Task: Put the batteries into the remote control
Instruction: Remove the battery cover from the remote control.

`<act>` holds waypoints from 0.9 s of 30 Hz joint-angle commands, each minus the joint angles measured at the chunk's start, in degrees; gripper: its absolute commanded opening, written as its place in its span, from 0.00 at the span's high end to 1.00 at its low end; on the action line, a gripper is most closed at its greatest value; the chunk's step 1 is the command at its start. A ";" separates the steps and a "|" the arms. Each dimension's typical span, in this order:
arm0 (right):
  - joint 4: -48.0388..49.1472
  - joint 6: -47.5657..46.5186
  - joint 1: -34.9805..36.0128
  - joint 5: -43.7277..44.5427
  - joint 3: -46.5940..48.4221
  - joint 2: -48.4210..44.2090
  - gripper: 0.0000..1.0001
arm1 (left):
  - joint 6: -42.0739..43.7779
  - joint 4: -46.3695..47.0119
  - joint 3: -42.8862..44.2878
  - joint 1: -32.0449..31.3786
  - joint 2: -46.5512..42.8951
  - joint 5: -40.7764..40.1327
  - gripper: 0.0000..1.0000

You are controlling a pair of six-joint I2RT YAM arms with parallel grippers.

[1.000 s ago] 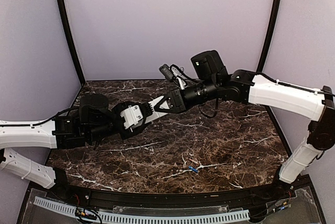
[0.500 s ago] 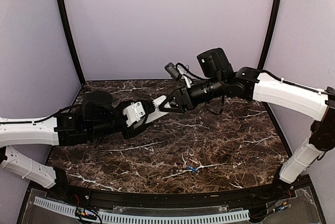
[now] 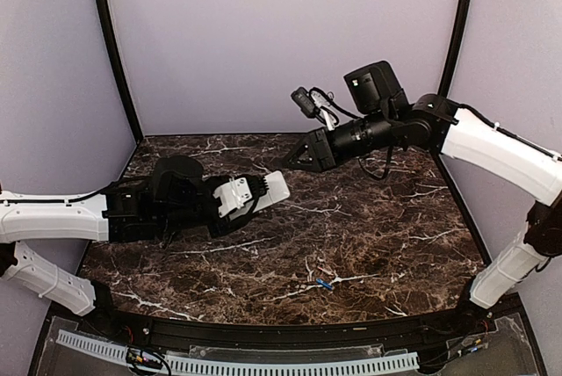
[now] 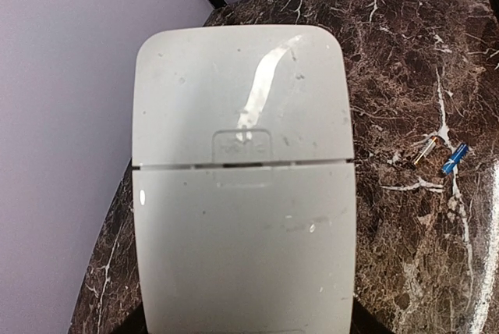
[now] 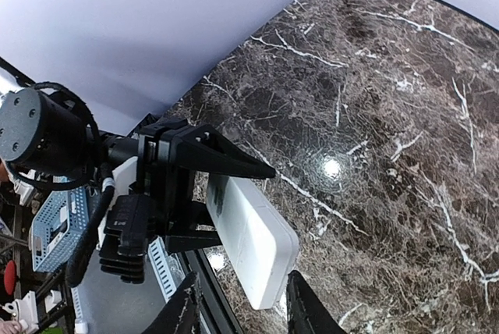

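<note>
- Remote (image 3: 270, 186) is up off the table (image 3: 386, 235), held by the left gripper (image 3: 249, 195). That gripper is clamped on one end of it, and the other end pokes out toward the right arm.
- Left wrist view is basically all remote. The plain white back faces the camera, with a thin seam running across the middle and a little tab (image 4: 242, 145) sitting just above the seam. There's a bright glare streak up the far half too.
- From the right wrist view you can see the left gripper's black fingers (image 5: 214, 158), one on each side of the white slab, squeezing it between them.
- Right gripper (image 3: 299, 162) hangs in the air near the free end of the remote, not touching it. Its fingers (image 5: 185, 310) are only partly open and there's nothing between them.
- One blue battery (image 3: 323, 285) lies flat on the table near the front edge, a bit right of centre. It's well apart from both grippers and from the remote.
- In the left wrist view there's a thin pale sliver (image 4: 426, 151) just beside that battery. It's too small for me to tell what it is.
- The table is dark brown marble with white veins, and pale lilac walls (image 3: 281, 33) close it in at the back and sides.
</note>
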 commanded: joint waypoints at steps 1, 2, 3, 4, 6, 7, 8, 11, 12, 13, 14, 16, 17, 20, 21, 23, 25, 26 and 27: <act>-1.78 3.41 -0.89 1.34 0.05 1.69 0.67 | -0.38 -0.18 1.37 0.31 -0.07 0.24 1.00; -1.66 3.70 -0.90 0.71 0.00 2.19 0.70 | -0.36 -0.13 1.34 0.31 -0.04 0.17 1.00; -1.22 3.88 -0.90 -0.13 -0.08 2.67 0.72 | -0.34 -0.10 1.31 0.29 0.00 0.13 1.00; -0.52 3.99 -0.90 -1.20 -0.31 3.15 0.77 | -0.34 -0.14 1.35 0.35 -0.04 0.09 1.00; 0.81 4.52 -0.90 -3.14 -0.72 3.62 0.82 | -0.35 -0.16 1.30 0.39 0.02 0.24 1.00; 1.18 4.79 -0.90 -3.54 -0.81 3.79 0.82 | -0.34 -0.20 1.29 0.40 0.07 0.25 1.00; 1.36 4.97 -0.93 -3.51 -0.84 3.85 0.82 | -0.34 -0.29 1.21 0.40 0.15 0.24 1.00; 0.99 4.93 -0.90 -2.60 -0.92 4.05 0.80 | -0.26 -0.25 1.14 0.40 0.23 0.05 1.00; 0.89 4.92 -0.90 -2.50 -1.07 4.11 0.80 | -0.30 -0.22 1.12 0.40 0.22 0.07 1.00; 0.85 4.97 -0.90 -2.58 -1.26 4.10 0.79 | -0.27 -0.15 1.13 0.45 0.28 0.23 1.00; 0.82 5.07 -0.90 -2.76 -1.47 4.12 0.79 | -0.30 -0.06 1.11 0.48 0.29 0.29 1.00; 0.82 5.26 -0.90 -3.02 -1.86 4.25 0.80 | -0.36 -0.02 1.18 0.49 0.44 0.46 1.00; 0.68 5.27 -0.90 -3.20 -2.01 4.39 0.79 | -0.39 -0.01 1.18 0.49 0.55 0.49 1.00; 0.01 5.23 -0.90 -3.37 -2.22 4.56 0.78 | -0.42 0.00 1.18 0.48 0.64 0.43 1.00; -0.01 5.21 -0.90 -3.23 -2.36 4.57 0.78 | -0.47 0.00 1.19 0.49 0.67 0.44 1.00; -0.01 5.26 -0.90 -3.02 -2.58 4.41 0.78 | -0.40 0.00 1.11 0.56 0.73 0.56 1.00; -0.06 5.27 -0.91 -3.08 -2.67 4.49 0.78 | -0.43 -0.01 1.14 0.58 0.79 0.54 1.00; -0.06 5.27 -0.91 -3.09 -2.68 4.47 0.78 | -0.45 0.04 1.11 0.58 0.81 0.55 1.00; -0.08 5.27 -0.90 -3.17 -2.73 4.61 0.78 | -0.44 0.03 1.15 0.58 0.80 0.54 1.00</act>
